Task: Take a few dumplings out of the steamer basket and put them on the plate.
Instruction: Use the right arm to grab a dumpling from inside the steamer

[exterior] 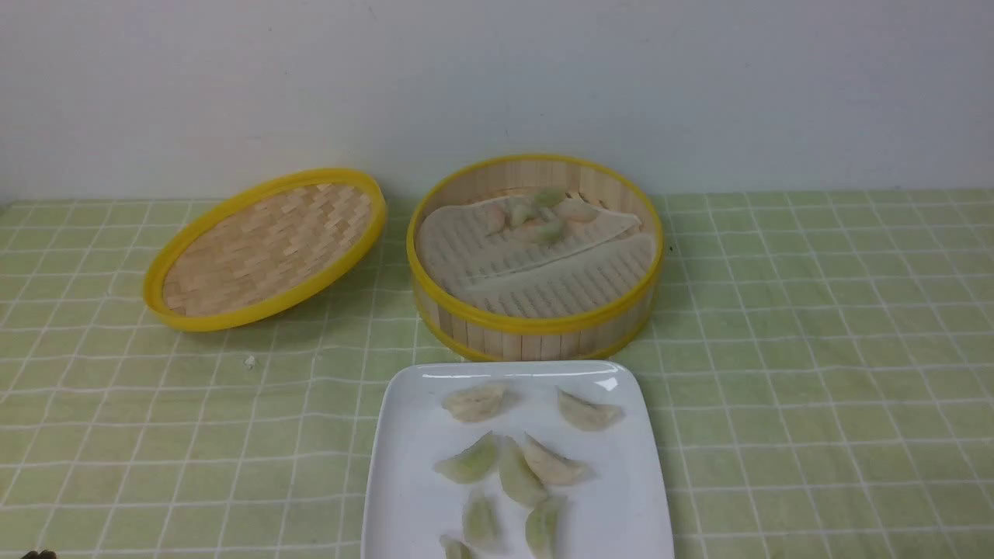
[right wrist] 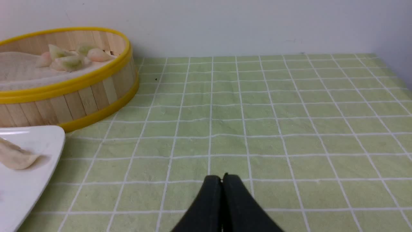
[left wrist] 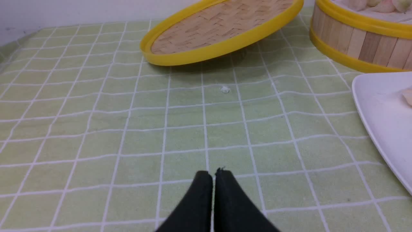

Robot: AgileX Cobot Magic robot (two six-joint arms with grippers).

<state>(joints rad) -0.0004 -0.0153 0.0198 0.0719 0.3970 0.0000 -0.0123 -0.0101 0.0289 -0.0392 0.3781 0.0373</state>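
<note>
Lid (exterior: 264, 248) at 9 o'clock of steamer basket (exterior: 536, 322) for access, plate (exterior: 404, 481) at 6 for short hauls; left tool (left wrist: 213, 174), right tool (right wrist: 222, 177) pinched closed, empty.

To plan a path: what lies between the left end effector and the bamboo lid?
Only checked tablecloth and one small white crumb; the left wrist view shows it.

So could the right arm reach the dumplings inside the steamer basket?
Probably yes: the steamer basket is uncovered, its lid set aside, and only tablecloth lies between it and the right gripper, which is shut and must open first.
</note>
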